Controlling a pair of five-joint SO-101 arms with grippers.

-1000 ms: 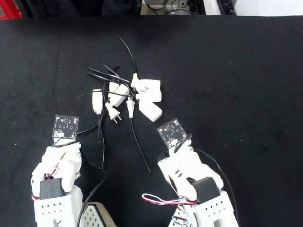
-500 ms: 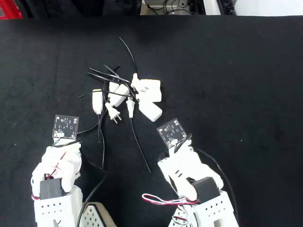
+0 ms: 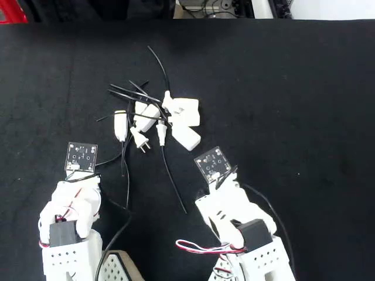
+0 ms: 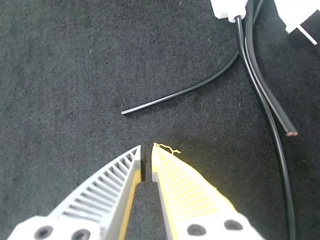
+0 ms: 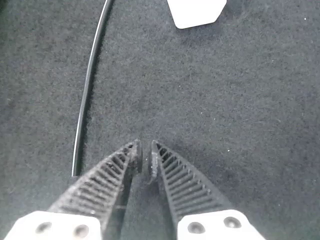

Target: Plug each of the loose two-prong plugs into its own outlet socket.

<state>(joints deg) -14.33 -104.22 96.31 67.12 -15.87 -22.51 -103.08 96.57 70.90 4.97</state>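
Several white two-prong plugs on black cords lie tangled at the table's middle, among them one plug (image 3: 120, 124) at the left and one (image 3: 139, 139) with its prongs towards the arms. Two white outlet sockets (image 3: 186, 110) (image 3: 186, 137) lie just right of them. My left gripper (image 4: 146, 148) is shut on nothing over bare cloth, short of a loose cord end (image 4: 180, 92) and a plug body (image 4: 229, 7). My right gripper (image 5: 145, 148) is shut and empty, with a socket's corner (image 5: 196, 12) ahead of it and a cord (image 5: 90, 75) beside it.
The left arm (image 3: 73, 205) and right arm (image 3: 234, 211) sit folded at the near edge of the black cloth (image 3: 293, 105). One long cord (image 3: 173, 181) runs from the tangle down between the arms. Two cords (image 4: 265, 100) run alongside the left gripper.
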